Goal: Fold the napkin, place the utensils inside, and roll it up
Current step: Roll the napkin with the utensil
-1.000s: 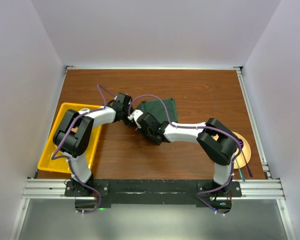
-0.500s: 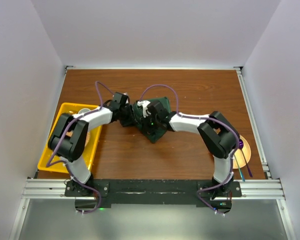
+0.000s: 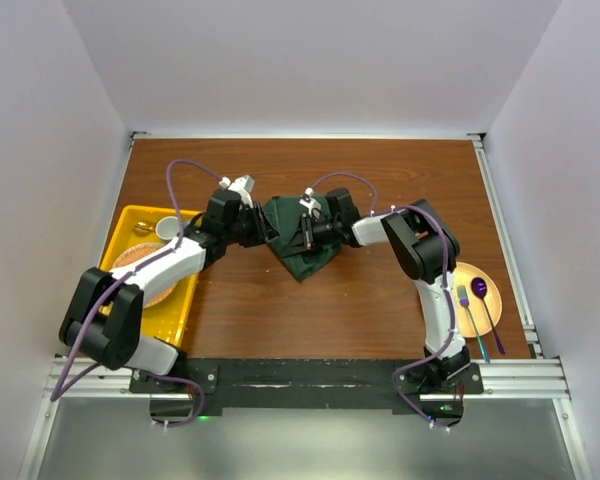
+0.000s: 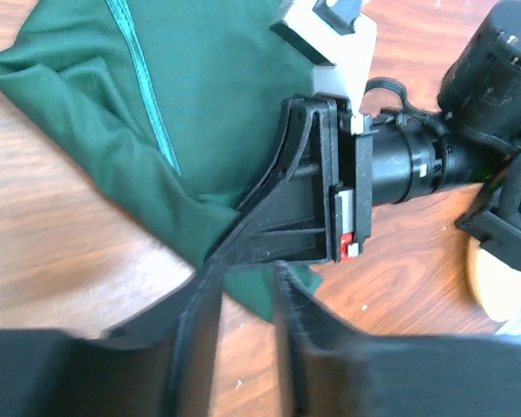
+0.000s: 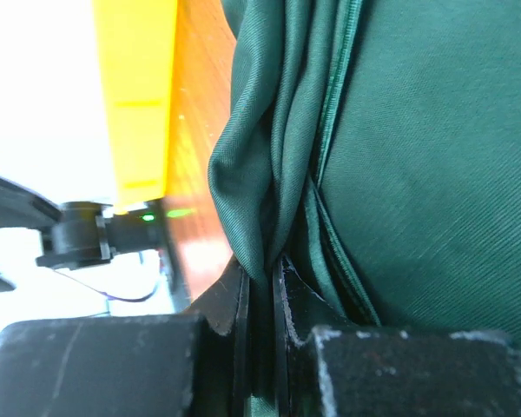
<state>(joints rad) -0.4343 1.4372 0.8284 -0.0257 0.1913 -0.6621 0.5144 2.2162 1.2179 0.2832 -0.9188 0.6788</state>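
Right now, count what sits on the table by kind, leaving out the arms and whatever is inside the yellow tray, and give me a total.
Green napkin: 1
Yellow tray: 1
Plate: 1
Purple spoon: 1
Fork: 1
Total: 5

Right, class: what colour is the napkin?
Dark green napkin, with a lighter teal stripe; the left wrist view shows it best.

White-and-black left arm (image 3: 170, 262), matching right arm (image 3: 435, 300), looping purple cables (image 3: 185, 166), black left claw (image 4: 246, 287), scuffed black right claw (image 5: 262, 282)
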